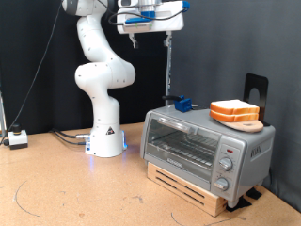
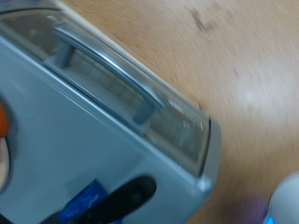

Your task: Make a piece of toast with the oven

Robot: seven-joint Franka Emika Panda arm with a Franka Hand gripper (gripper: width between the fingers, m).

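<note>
The silver-grey oven [image 1: 205,143] stands on a wooden pallet at the exterior view's right, with its glass door shut. Two stacked slices of toast [image 1: 234,110], with an orange-brown crust, lie on a tan board on the oven's roof. My gripper [image 1: 141,28] hangs high above the table, up and to the exterior view's left of the oven, holding nothing that I can see. The wrist view looks down on the oven [image 2: 112,131] and its door handle [image 2: 105,71]. An orange edge of the toast [image 2: 3,121] shows at the frame's border. My fingers do not show there.
A small blue block [image 1: 182,104] sits on the oven's roof, also seen in the wrist view [image 2: 84,202]. A black stand [image 1: 256,89] rises behind the oven. The arm's white base [image 1: 105,141] and a socket box [image 1: 17,139] are at the exterior view's left.
</note>
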